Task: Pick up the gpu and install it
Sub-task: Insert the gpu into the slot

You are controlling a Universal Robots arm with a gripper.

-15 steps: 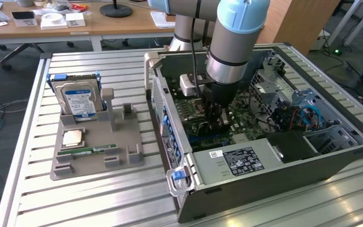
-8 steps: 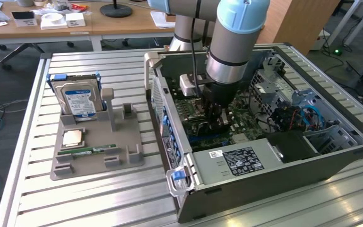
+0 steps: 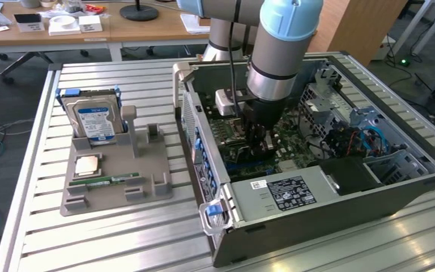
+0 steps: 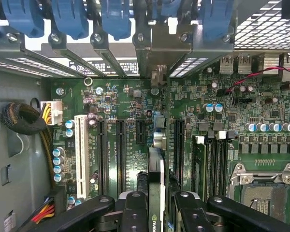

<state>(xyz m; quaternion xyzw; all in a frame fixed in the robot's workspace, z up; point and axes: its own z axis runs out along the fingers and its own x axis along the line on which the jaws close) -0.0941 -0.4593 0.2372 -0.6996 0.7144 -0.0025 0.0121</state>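
While end effector (image 4: 157, 212) grips gpu (image 4: 156, 193), slots flanking card edge

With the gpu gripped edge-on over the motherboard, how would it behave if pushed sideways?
The gpu looks like a thin, stiff board, so it would probably not flop. Gripped edge-on by the gripper, it might twist under a sideways push. Its bare circuitry is probably fragile against the motherboard slots.

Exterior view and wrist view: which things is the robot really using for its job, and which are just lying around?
For the job:
gpu, gripped by the gripper
motherboard
computer case

Just lying about:
hard drive
memory stick
chip
grey holder under those three
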